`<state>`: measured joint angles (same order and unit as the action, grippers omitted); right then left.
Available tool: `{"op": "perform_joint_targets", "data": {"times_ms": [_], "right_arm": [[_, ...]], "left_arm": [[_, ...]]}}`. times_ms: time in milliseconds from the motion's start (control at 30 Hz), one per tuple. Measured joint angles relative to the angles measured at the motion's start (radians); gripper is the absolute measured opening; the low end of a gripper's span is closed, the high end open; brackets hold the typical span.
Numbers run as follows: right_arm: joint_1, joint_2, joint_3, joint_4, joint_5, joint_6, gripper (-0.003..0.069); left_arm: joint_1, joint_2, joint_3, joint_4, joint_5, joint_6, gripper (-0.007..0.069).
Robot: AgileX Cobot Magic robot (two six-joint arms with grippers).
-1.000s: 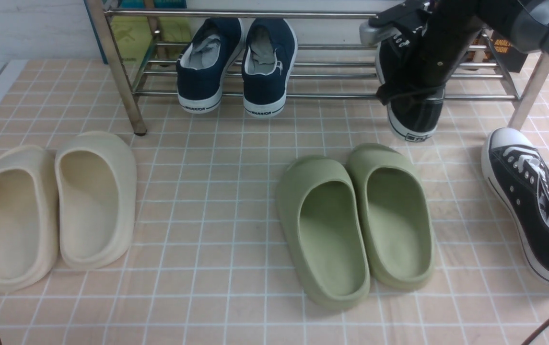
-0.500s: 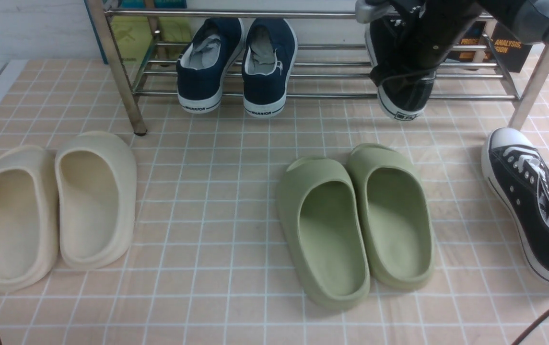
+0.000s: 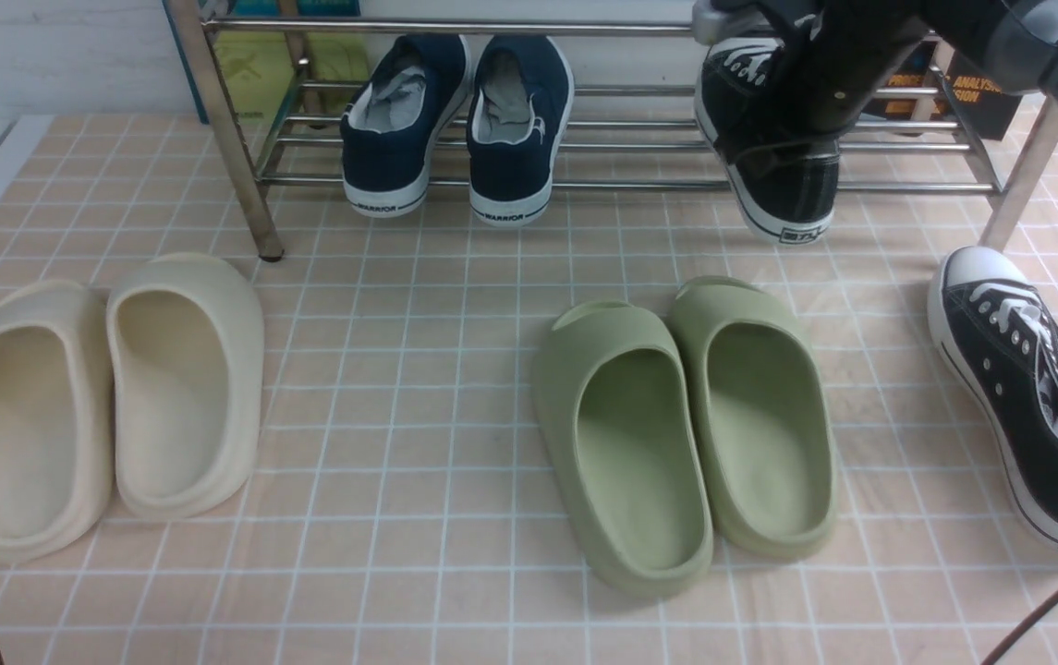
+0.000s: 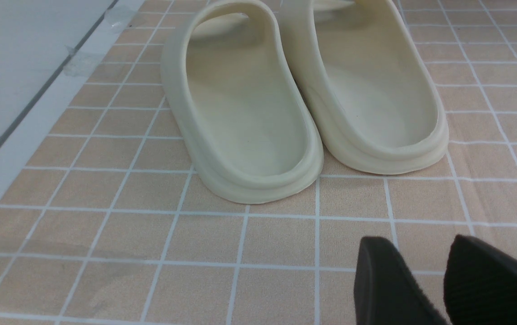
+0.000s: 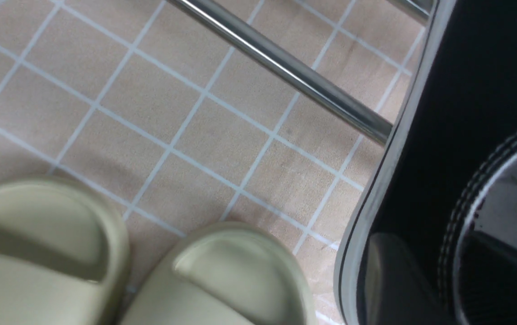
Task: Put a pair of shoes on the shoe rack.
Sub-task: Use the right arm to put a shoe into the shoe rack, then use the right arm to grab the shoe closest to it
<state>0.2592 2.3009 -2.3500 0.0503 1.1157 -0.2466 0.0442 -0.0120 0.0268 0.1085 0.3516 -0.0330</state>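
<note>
First shoe goes on the rails at the right of the rack (image 3: 630,185), well apart from the navy pair (image 3: 515,139). It belongs level, toe inward, sole across more than one rail. At present tilted, heel hanging past the front rail (image 3: 917,186) above the tabletop (image 3: 455,369); cannot tell whether touching the rack yet. Leave room alongside for the second shoe (image 3: 1018,388), lying on the tabletop near the rack's right leg. Once the first is down, draw the right arm (image 3: 852,65) back without snagging the collar.

From the front, hard to make out the right jaws behind the arm. From the right wrist, plain enough: open about the heel wall of the first shoe, one inside the collar and one outside, with a rail (image 5: 285,67) passing under the sole edge. Only from the left wrist: left jaws narrowly parted, holding nothing, low over the tabletop near the cream slides (image 4: 249,122).
</note>
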Motion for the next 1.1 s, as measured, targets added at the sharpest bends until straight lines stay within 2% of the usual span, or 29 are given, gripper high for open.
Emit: {"op": "perform_joint_targets", "data": {"times_ms": [133,167,300,467,633,800,933,1100], "right_arm": [[0.000,-0.063,0.000,0.000,0.071,0.038,0.0395],[0.000,-0.082,0.000,0.000,0.091,0.044,0.0408],[0.000,-0.183,0.006,0.000,0.130,0.058,0.0430],[0.000,-0.323,0.121,-0.006,0.129,0.121,0.0434],[-0.003,-0.510,0.483,-0.022,0.129,0.152,0.0434],[-0.056,-0.635,0.842,-0.030,0.124,0.157,0.0434],[-0.133,-0.654,1.089,-0.034,0.018,0.207,0.0434],[-0.200,-0.643,1.236,-0.050,-0.146,0.230,0.0434]], "left_arm": [[0.000,0.000,0.000,0.000,0.000,0.000,0.0238],[0.000,0.000,0.000,0.000,0.000,0.000,0.0238],[0.000,0.000,0.000,0.000,0.000,0.000,0.0238],[0.000,0.000,0.000,0.000,0.000,0.000,0.0238],[0.000,0.000,0.000,0.000,0.000,0.000,0.0238],[0.000,0.000,0.000,0.001,0.000,0.000,0.0238],[0.000,0.000,0.000,0.002,0.000,0.000,0.0238],[0.000,0.000,0.000,0.002,0.000,0.000,0.0238]]}}
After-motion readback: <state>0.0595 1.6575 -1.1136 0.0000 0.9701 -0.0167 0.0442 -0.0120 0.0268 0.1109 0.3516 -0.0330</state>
